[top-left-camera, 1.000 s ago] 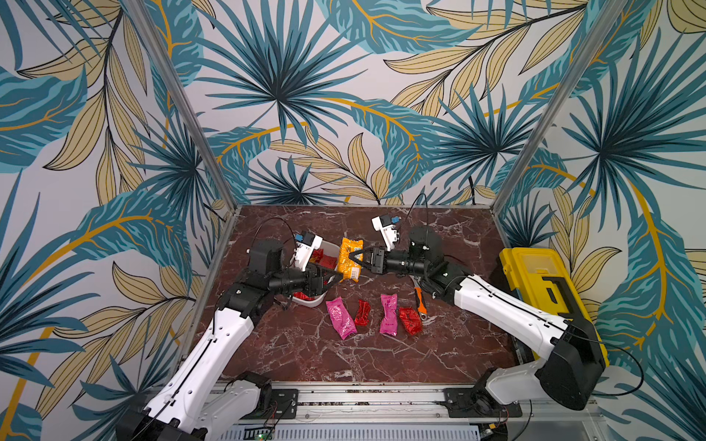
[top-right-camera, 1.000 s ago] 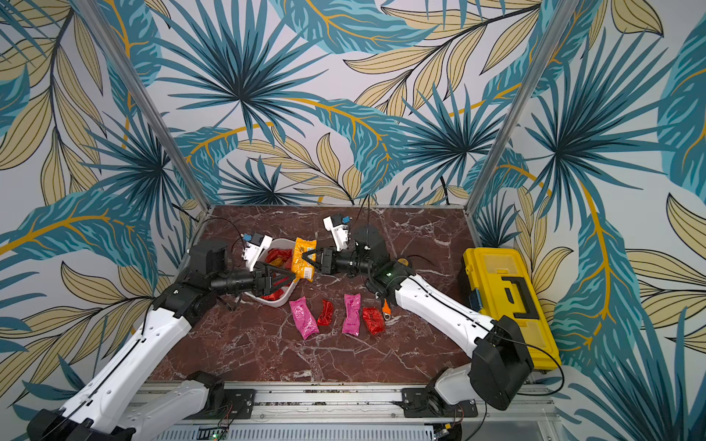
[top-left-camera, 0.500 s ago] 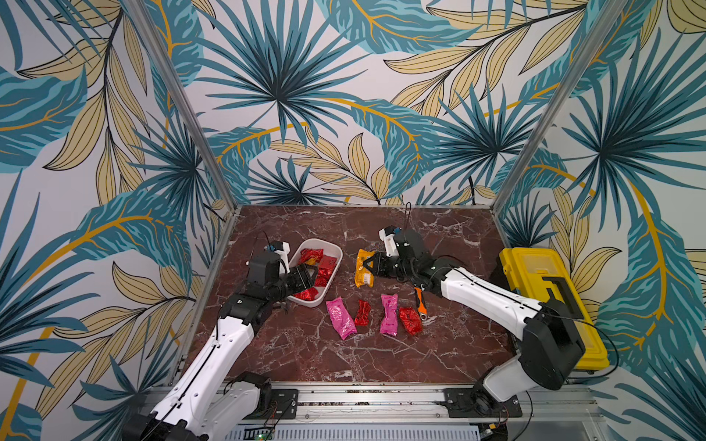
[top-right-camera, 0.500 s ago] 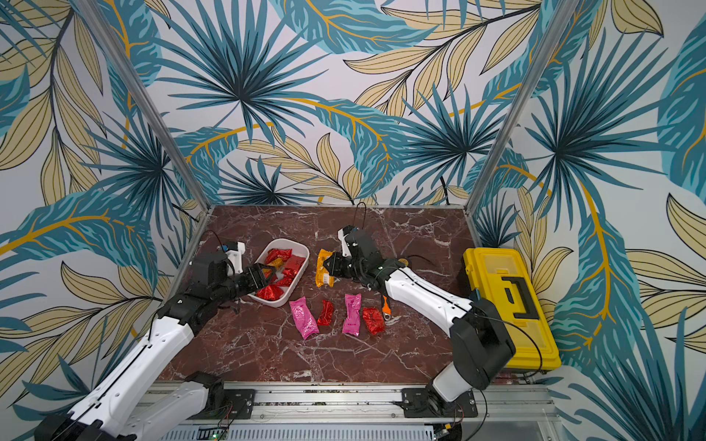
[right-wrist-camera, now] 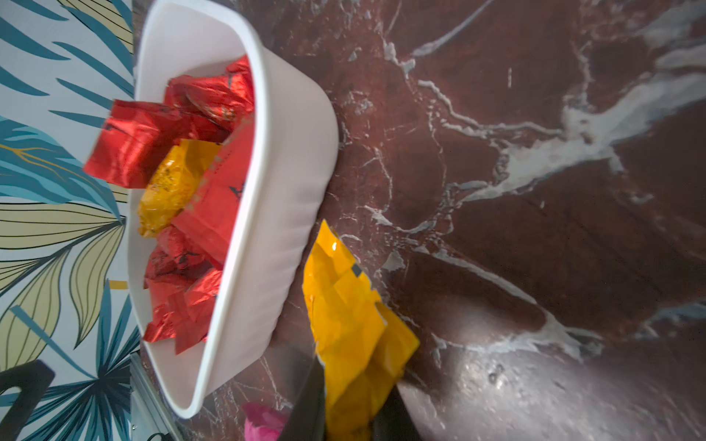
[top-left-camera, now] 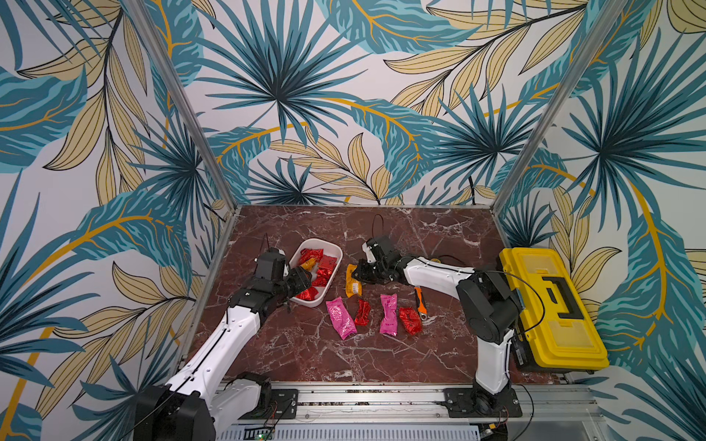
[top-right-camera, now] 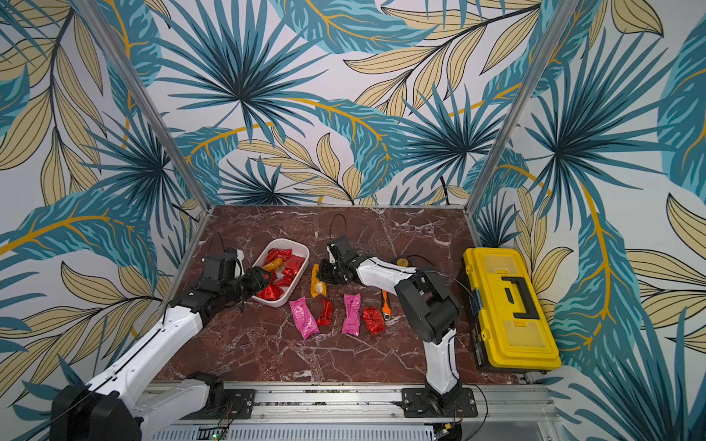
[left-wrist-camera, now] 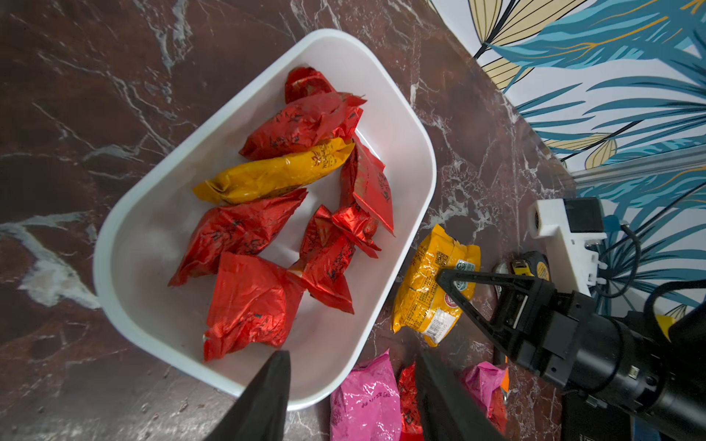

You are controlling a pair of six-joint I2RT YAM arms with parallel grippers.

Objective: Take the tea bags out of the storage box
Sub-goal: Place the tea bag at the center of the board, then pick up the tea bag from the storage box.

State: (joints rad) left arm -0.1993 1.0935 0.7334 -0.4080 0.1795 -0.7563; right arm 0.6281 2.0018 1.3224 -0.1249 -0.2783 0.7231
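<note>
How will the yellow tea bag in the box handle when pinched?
The yellow tea bag looks puffy and crinkled, so probably soft and light. Its glossy foil may slip. Red tea bags touch it, so they could shift.

The right gripper (top-left-camera: pixel 357 273) brought the orange tea bag (top-left-camera: pixel 353 285) down to the table (top-left-camera: pixel 305 351). The left gripper (top-left-camera: pixel 305 281) slid back to the storage box (top-left-camera: pixel 314 302)'s near end

front marble (top-left-camera: pixel 305 355) lies open; storage box (top-left-camera: pixel 310 302) and tea bags (top-left-camera: pixel 340 319) crowd mid-table.
</note>
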